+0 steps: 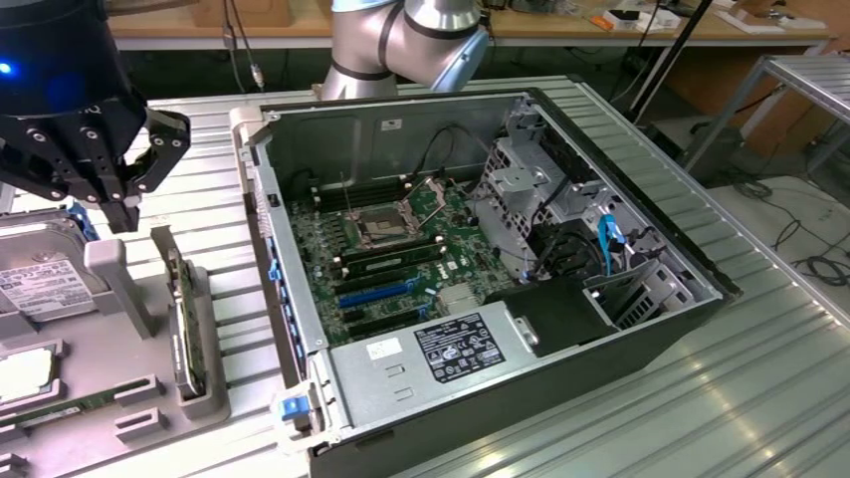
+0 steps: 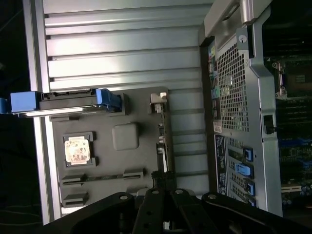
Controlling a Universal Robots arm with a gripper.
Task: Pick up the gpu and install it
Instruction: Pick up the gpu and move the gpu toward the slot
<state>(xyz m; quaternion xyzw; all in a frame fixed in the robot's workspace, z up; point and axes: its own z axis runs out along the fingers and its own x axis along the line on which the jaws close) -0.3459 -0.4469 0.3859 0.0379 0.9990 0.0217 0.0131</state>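
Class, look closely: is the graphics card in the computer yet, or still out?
Out. The graphics card stands on edge in the grey holder, beside the open computer.

A workshop-like lab: an opened PC [image 1: 624,358] on a ribbed metal table [image 1: 743,398], a cluttered workbench [image 1: 558,36] behind, and floor cables [image 1: 813,265].

Hard drive [image 1: 40,284] cut by exterior view's left edge, gpu [image 2: 162,146] end behind pincer [image 2: 164,184].
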